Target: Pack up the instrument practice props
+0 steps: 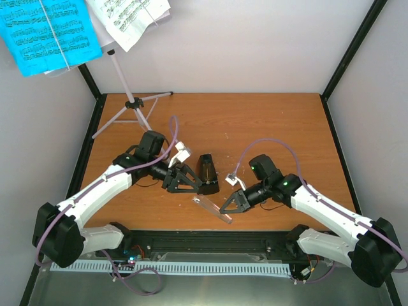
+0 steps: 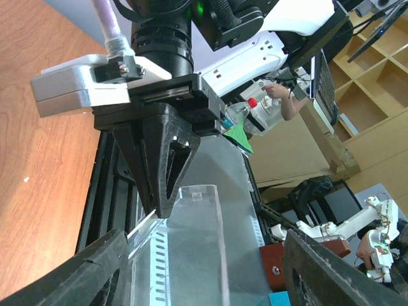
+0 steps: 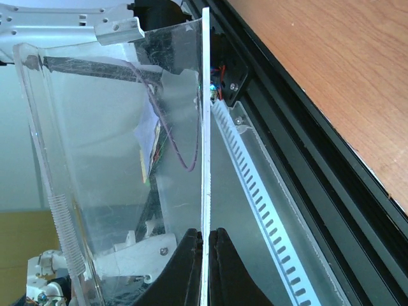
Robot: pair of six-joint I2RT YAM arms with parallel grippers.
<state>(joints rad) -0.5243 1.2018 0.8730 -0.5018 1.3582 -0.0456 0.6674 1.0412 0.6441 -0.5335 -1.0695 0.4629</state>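
The black pyramid metronome (image 1: pixel 207 171) stands uncovered on the table's middle. Its clear cover (image 1: pixel 210 207) hangs tilted just in front of it, with my right gripper (image 1: pixel 223 209) shut on one thin wall; the right wrist view shows the gripper (image 3: pixel 205 233) pinching the cover's (image 3: pixel 115 140) edge. My left gripper (image 1: pixel 201 189) is beside the metronome, open. In the left wrist view its fingers (image 2: pixel 204 255) stand wide on either side of the cover (image 2: pixel 191 242), not touching it. The silver music stand (image 1: pixel 131 102) is at the back left, bearing blue sheets (image 1: pixel 48 32) and white sheets (image 1: pixel 131 19).
The stand's tripod legs (image 1: pixel 121 118) spread over the table's back left corner. A black rail (image 1: pixel 210 239) and a white slotted duct (image 1: pixel 191 268) run along the near edge. Black frame posts (image 1: pixel 354 48) and grey walls close in both sides.
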